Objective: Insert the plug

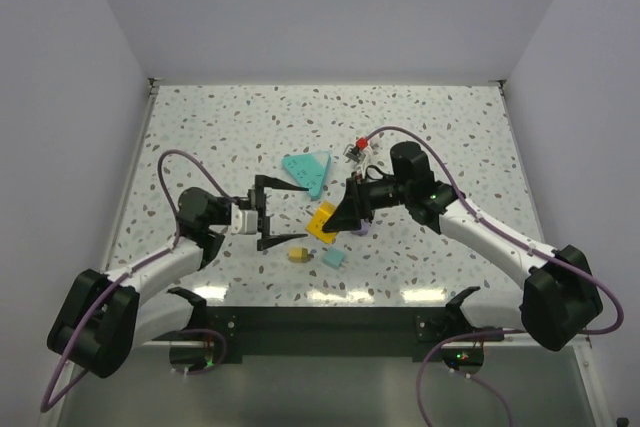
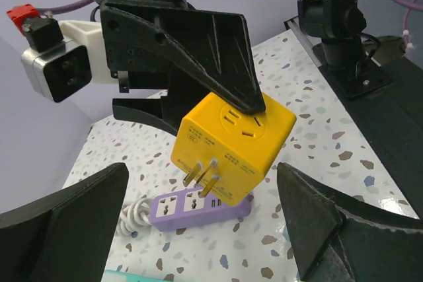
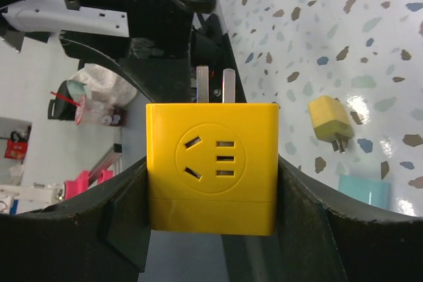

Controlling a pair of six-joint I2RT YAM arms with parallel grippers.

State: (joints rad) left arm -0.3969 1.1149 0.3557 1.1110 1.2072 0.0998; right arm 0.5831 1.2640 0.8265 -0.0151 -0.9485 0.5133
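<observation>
- Yellow cube plug [image 3: 211,166] clamped between fingers of right end effector [image 1: 338,217], held off counter [image 1: 200,137], tilted.
- Flat prongs [image 2: 201,179] pointed toward left end effector, clear of purple power strip [image 2: 201,206].
- Left end effector [image 1: 300,214] spread wide, nothing gripped, faced toward cube from left.
- Small yellow plug [image 1: 298,255] and teal block [image 1: 333,258] laid on counter near front edge.
- Teal triangle [image 1: 308,171] laid behind cube.
</observation>
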